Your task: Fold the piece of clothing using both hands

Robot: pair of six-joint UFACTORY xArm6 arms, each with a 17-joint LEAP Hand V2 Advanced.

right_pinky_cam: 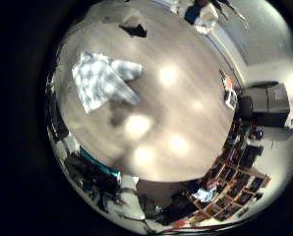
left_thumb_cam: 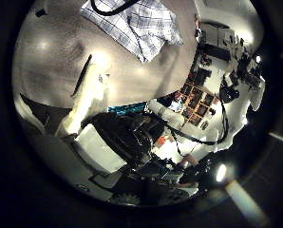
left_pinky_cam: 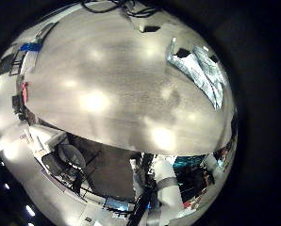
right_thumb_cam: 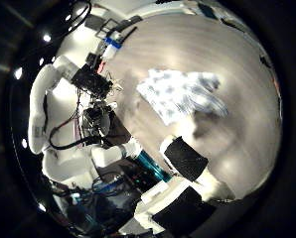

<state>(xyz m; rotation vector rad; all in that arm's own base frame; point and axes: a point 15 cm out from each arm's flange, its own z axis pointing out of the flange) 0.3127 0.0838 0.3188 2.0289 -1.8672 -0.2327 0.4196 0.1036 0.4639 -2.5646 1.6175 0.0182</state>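
Part of the right hand (right_thumb_cam: 188, 159) reaches into its thumb side view, nearest of all; from this piece alone I cannot tell whether its fingers are straight or curled, and nothing is seen in its grasp.

From the left hand's little finger side, the table (left_pinky_cam: 93, 85) lies well below the palm, with the shirt (left_pinky_cam: 199, 71) on it close to one edge. From the same hand's thumb side, the shirt (left_thumb_cam: 141, 27) lies on the table (left_thumb_cam: 56, 57), again near an edge. Part of the left hand shows clearly there, but I cannot tell how its fingers stand.

From the right hand's little finger side, the checked shirt (right_pinky_cam: 102, 79) lies flat on the table (right_pinky_cam: 176, 98), sleeves spread, near the table's edge and well apart from the palm. The thumb side view shows the shirt (right_thumb_cam: 183, 94) on the table (right_thumb_cam: 237, 89), untouched.
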